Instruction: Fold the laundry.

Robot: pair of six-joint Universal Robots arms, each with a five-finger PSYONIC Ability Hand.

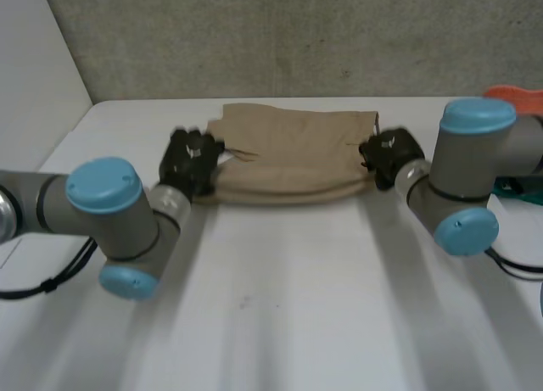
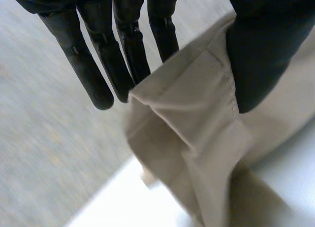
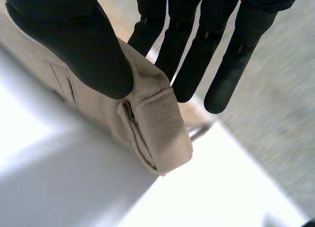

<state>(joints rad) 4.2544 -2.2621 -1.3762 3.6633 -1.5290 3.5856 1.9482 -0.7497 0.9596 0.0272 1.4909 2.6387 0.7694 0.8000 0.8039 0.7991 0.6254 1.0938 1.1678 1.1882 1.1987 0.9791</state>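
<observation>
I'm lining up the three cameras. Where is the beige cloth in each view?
Head view: the beige cloth lies across the far side of the white table, with the left hand at one end and the right hand at the other.
Left wrist view: the cloth is pinched between the left hand's thumb and fingers.
Right wrist view: a folded end sits under the right hand's thumb, against its fingers.
Shared landmark: the white table beneath the cloth.
</observation>
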